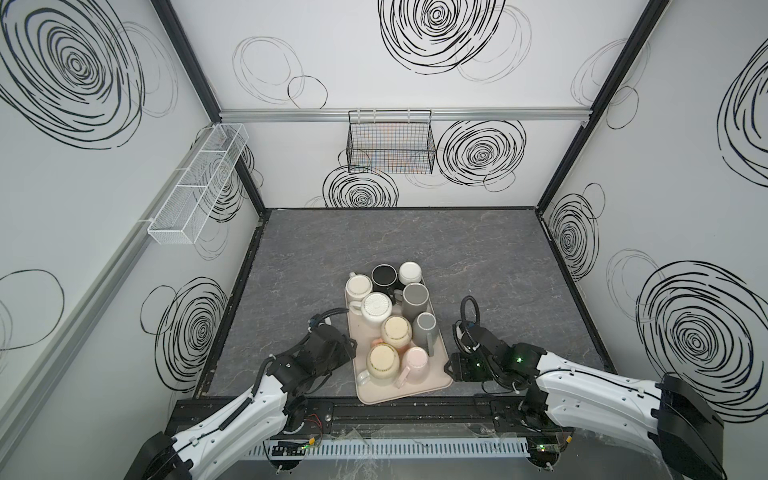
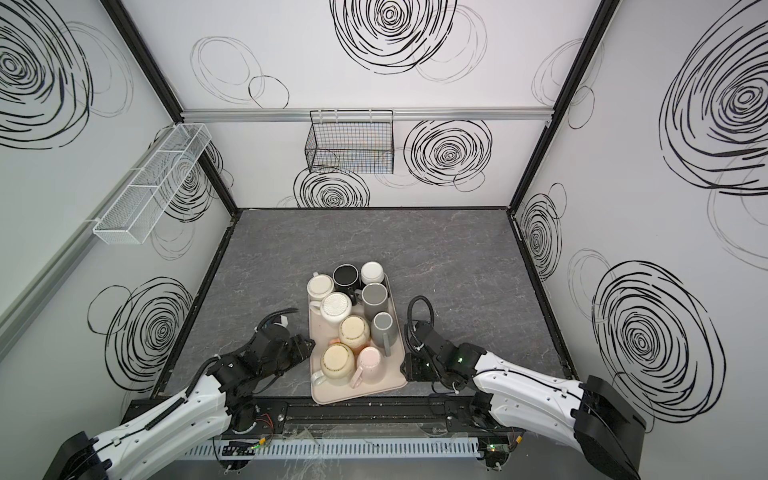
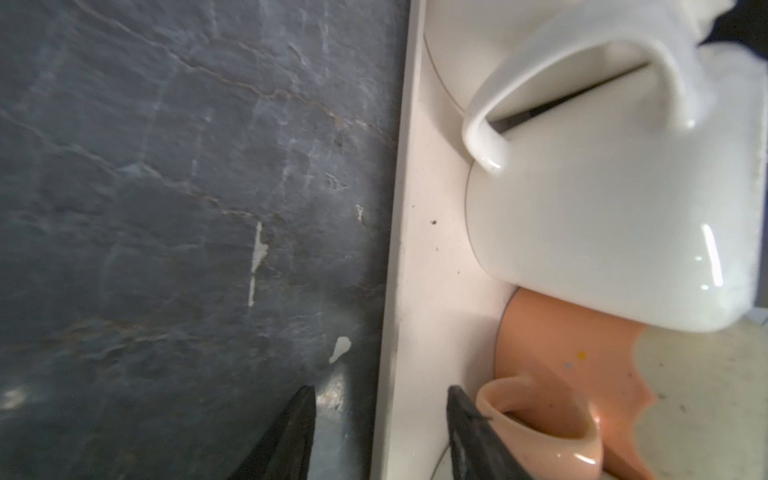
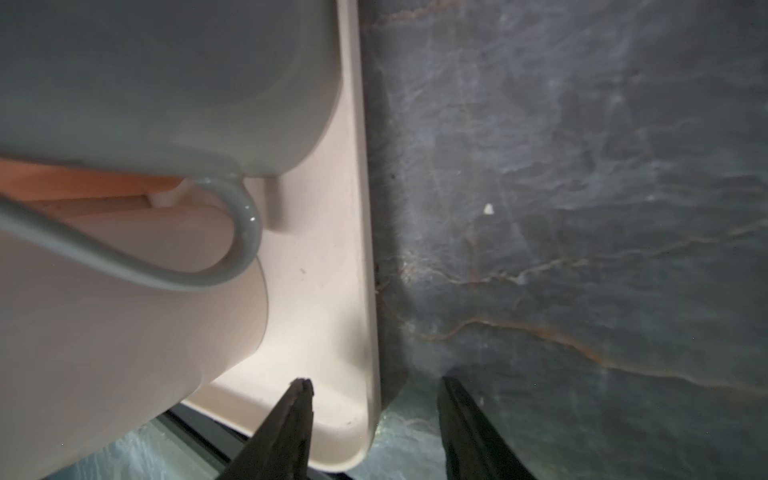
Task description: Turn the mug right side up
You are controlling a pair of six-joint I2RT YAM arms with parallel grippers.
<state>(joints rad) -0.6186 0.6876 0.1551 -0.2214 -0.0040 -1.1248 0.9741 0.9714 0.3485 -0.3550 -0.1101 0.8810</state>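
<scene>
Both top views: pink tray (image 1: 392, 394) at 6 o'clock of the slate-look tabletop (image 1: 478, 257), nine mugs (image 1: 415, 297) packed on it; orange-and-cream mug (image 1: 396, 330) sits base-up mid-tray. At the tray's 8 o'clock, left gripper (image 3: 380, 388) has jaws apart, straddling the rim (image 3: 395, 249), not clamped; its inner finger (image 3: 469, 432) is a few cm short of that mug's orange handle (image 3: 577, 451). At 4 o'clock, right gripper (image 4: 374, 380) likewise: jaws apart astride the rim, gaps both sides, pink mug (image 4: 124, 332) just beside it.
</scene>
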